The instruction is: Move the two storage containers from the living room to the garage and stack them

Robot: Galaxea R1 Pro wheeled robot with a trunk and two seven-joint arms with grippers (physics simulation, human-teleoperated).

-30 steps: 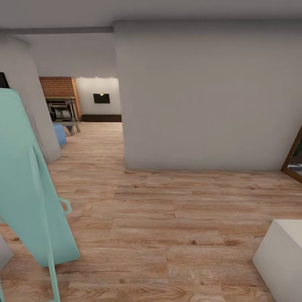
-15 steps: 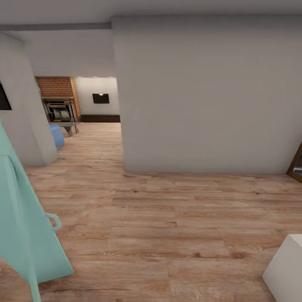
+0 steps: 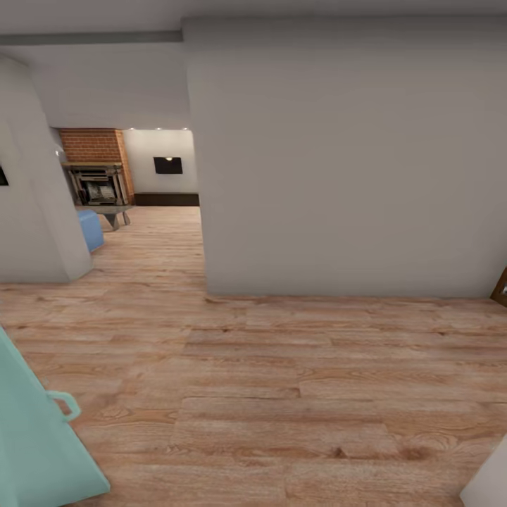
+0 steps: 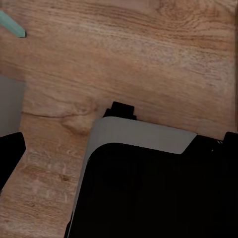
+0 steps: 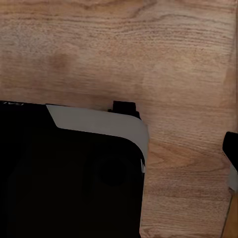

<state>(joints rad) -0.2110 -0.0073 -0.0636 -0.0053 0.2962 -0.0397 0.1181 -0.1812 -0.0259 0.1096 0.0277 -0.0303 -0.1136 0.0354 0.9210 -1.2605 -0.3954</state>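
Note:
The two storage containers are out of view. I stand on light wood plank flooring point(image 3: 282, 380) in a passage. Through an opening at the far left lies the living room, with its red brick fireplace point(image 3: 95, 158) and a corner of the blue sofa point(image 3: 90, 229). In the left wrist view, my left gripper point(image 4: 119, 153) hangs over my own dark base point(image 4: 148, 193), one black fingertip point(image 4: 10, 156) at the frame's edge, open and empty. The right wrist view has my right gripper point(image 5: 119, 158) over the base too, a fingertip point(image 5: 231, 161) far to the side, open and empty.
A broad grey-white wall point(image 3: 338, 162) blocks the way straight ahead. A wall corner point(image 3: 35, 211) stands at the left of the opening. A mint-green object point(image 3: 35, 443) leans at the lower left. A white block point(image 3: 489, 482) and a wooden frame point(image 3: 501, 287) sit at the right edge.
The whole view has shifted: the mint-green object and the white block have slid toward the lower corners, and the living room opening shows more. This is my own movement.

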